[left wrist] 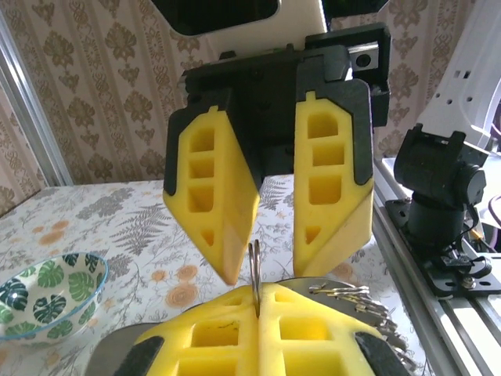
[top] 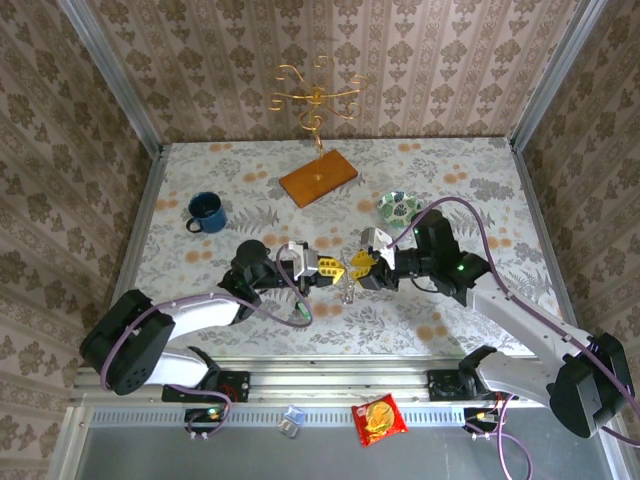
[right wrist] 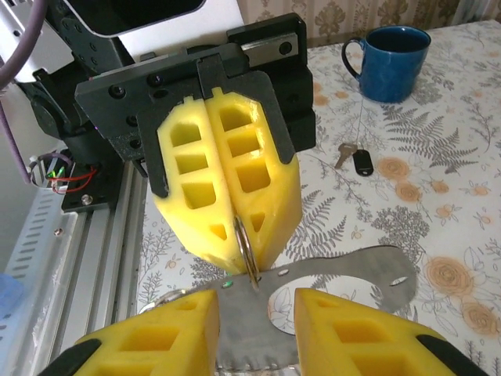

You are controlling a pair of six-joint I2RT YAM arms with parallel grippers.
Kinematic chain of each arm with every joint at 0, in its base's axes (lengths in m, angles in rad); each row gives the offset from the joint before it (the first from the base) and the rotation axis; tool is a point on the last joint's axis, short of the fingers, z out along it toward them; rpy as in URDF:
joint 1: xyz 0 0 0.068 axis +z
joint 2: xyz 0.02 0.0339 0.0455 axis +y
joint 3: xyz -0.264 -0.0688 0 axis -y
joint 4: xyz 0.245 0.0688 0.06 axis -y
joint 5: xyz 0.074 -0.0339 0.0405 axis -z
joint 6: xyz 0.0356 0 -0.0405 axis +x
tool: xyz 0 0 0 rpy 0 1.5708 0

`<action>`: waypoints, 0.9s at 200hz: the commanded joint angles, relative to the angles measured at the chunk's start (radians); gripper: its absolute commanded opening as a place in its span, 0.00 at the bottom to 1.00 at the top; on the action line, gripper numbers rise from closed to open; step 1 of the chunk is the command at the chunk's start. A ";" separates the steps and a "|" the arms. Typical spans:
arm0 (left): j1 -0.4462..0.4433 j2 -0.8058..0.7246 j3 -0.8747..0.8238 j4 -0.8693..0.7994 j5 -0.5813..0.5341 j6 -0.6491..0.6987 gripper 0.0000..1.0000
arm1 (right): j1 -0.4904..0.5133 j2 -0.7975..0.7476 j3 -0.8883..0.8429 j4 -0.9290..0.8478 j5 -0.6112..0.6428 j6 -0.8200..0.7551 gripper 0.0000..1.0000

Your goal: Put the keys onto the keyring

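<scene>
Your L gripper (top: 322,268) clamps the keyring (right wrist: 246,249) toward near edge of counter (top: 200,290); R gripper (left wrist: 270,272) faces it, jaws partly apart. The black key (right wrist: 362,161) lies near mug (right wrist: 391,51).

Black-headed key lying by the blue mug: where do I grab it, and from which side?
Probably the black key by its plastic head, from straight above, pinching across the head's width. It lies flat on the table, and its thin metal blade offers little to pinch.

Black-headed key (right wrist: 354,159) flat on table (right wrist: 438,219) (keyring (right wrist: 246,249) aloft)
</scene>
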 commanded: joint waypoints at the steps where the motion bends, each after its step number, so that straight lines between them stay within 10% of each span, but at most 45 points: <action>1: -0.010 0.010 -0.001 0.102 0.032 -0.042 0.00 | 0.011 -0.008 -0.013 0.101 -0.036 0.045 0.30; 77: -0.018 0.019 -0.001 0.115 0.045 -0.051 0.00 | 0.017 0.017 0.003 0.118 -0.049 0.047 0.00; 115: -0.015 0.000 -0.012 0.058 0.000 -0.031 0.25 | 0.018 0.023 0.089 -0.091 -0.019 -0.077 0.00; 180: -0.004 -0.040 0.055 -0.237 0.024 0.075 0.23 | 0.075 0.118 0.328 -0.528 0.149 -0.367 0.00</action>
